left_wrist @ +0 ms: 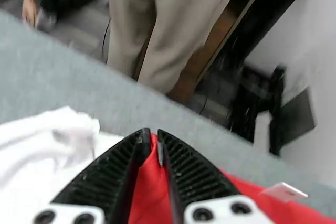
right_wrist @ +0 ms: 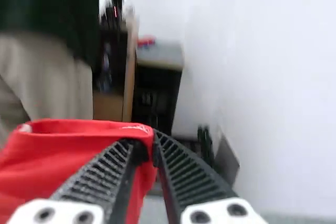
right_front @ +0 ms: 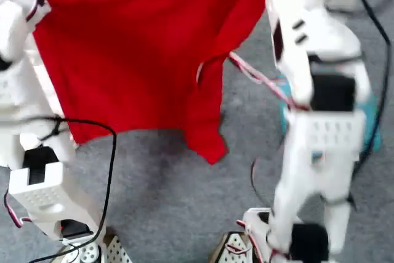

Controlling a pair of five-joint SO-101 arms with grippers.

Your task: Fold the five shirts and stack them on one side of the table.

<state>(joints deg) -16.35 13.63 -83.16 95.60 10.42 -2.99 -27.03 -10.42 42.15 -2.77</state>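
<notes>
The left fingers (left_wrist: 118,169), black and ribbed, are pressed together on a fold of the red shirt (left_wrist: 149,195). The cloth is pinched right at their tips and shows red in the gap lower down. Just beside these fingers, on one flank, a rumpled white cloth (left_wrist: 42,150) lies on the grey tabletop (left_wrist: 52,85). On the other flank the red fabric runs on, and a small white label (left_wrist: 283,191) sticks up from its edge, its print too small to read. The right fingers (right_wrist: 181,174) likewise nip a rolled hem of the red shirt (right_wrist: 63,156), closed tight on it near their tips, with the fabric spreading away to one side of them. Outward from both grips, the high view shows the red shirt (right_front: 135,60) stretched as a broad sheet between the left arm (right_front: 31,170) and the right arm (right_front: 317,97). Its near edge lies over the grey tabletop (right_front: 178,207), and one narrow flap (right_front: 206,127) hangs lowest, nearer the right fingers' side. A black cable (right_front: 112,152) loops across the left arm, and red-and-white wires (right_front: 258,77) trail from the right arm. A teal patch (right_front: 371,121) peeks out past that arm; what it is cannot be told.
</notes>
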